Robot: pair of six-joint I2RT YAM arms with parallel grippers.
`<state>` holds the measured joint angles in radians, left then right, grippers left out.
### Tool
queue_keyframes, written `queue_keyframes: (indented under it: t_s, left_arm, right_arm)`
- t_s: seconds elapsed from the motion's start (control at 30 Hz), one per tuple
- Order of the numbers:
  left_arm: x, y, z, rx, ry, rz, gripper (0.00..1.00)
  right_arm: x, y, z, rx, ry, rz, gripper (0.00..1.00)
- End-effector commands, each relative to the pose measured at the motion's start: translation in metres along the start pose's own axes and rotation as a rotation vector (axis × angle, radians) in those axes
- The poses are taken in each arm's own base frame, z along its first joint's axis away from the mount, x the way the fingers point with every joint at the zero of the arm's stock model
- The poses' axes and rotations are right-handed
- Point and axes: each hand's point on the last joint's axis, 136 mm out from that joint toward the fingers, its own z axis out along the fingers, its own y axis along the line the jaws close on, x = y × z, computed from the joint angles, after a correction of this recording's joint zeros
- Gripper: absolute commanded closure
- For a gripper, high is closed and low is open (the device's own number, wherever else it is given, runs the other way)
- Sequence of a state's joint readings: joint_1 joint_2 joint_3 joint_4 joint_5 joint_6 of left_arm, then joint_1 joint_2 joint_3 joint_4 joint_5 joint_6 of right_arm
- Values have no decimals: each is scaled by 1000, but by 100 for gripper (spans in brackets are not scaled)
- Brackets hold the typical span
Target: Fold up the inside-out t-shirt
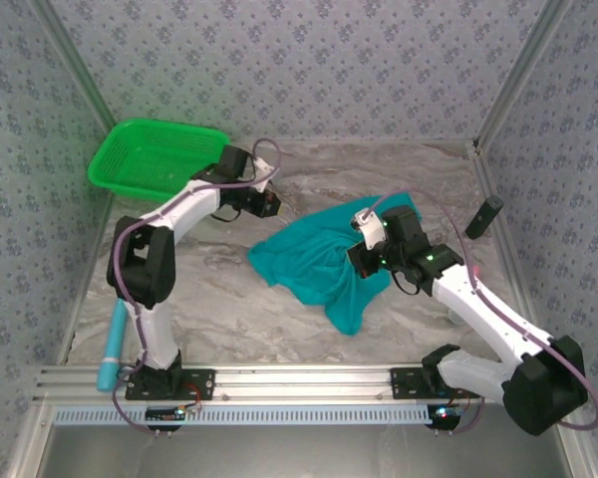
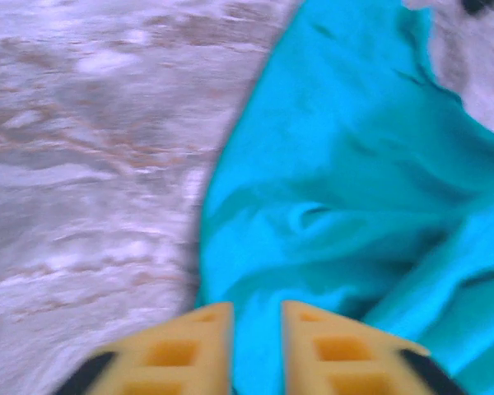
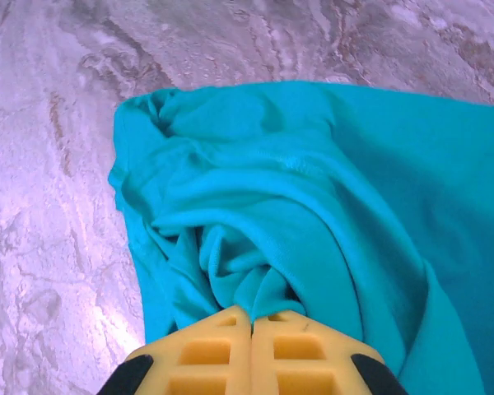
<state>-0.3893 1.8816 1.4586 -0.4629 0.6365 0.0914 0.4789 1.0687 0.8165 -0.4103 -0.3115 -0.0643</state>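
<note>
Right gripper (image 3: pixel 251 314) pinches a fold of the crumpled teal cloth t-shirt (image 3: pixel 329 173); left gripper (image 2: pixel 257 306) hangs over it, jaws slightly apart.

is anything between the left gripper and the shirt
Nothing visible. The left gripper is right at the edge of the shirt, with no object between them. The right gripper pinches the shirt.
</note>
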Motion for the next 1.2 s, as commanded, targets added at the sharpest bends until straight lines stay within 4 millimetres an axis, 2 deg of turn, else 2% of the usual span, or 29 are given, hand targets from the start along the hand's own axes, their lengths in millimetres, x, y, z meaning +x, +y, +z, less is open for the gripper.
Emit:
queue_keyframes:
  t_s: [0.0, 0.13, 0.33, 0.37, 0.4, 0.47, 0.5, 0.57, 0.63, 0.7, 0.77, 0.8, 0.9, 0.97, 1.1, 1.17]
  left_arm:
    - [13, -99, 16, 223, 29, 177, 59]
    - [18, -143, 42, 285, 32, 272, 51]
    - [28, -154, 65, 362, 74, 268, 51]
    - [27, -150, 68, 342, 77, 261, 52]
    - [26, -146, 70, 334, 84, 249, 57]
    - [21, -137, 70, 327, 86, 213, 89]
    - [16, -127, 69, 309, 81, 177, 100]
    - [4, -103, 59, 264, 56, 82, 100]
    - [-10, -76, 37, 204, -5, -24, 100]
    - [-16, -48, 12, 135, -67, -120, 100]
    - [-2, -17, -8, 52, -80, -220, 100]
    - [11, -2, -14, 3, -70, -256, 100]
    - [58, 35, -16, -184, 11, -338, 100]
    - [82, 41, -9, -201, 47, -384, 100]
    - [131, 55, 3, -265, 131, -461, 96]
    - [145, 60, 3, -311, 168, -458, 95]
  right_arm:
    - [-11, 6, -5, -39, -20, -100, 100]
    - [-17, 5, -5, -48, -5, -121, 100]
    - [-16, 4, -7, -44, -17, -123, 100]
    - [-16, 3, -7, -45, -17, -120, 100]
    - [-16, 3, -7, -45, -17, -122, 100]
    - [-17, 3, -8, -45, -18, -121, 100]
    - [-17, 3, -8, -41, -16, -119, 100]
    - [-14, 3, -8, -36, -5, -131, 100]
    - [-8, 6, -7, -40, 16, -173, 100]
    - [-10, 20, -11, -94, 10, -222, 100]
    - [-15, 29, -17, -114, -6, -263, 100]
    - [-14, 29, -20, -108, 1, -285, 100]
    - [-1, 16, -18, -32, 75, -297, 100]
    - [17, 19, -15, -27, 184, -302, 100]
    - [60, 17, -13, 39, 409, -418, 100]
    - [79, 10, -10, 70, 499, -446, 100]
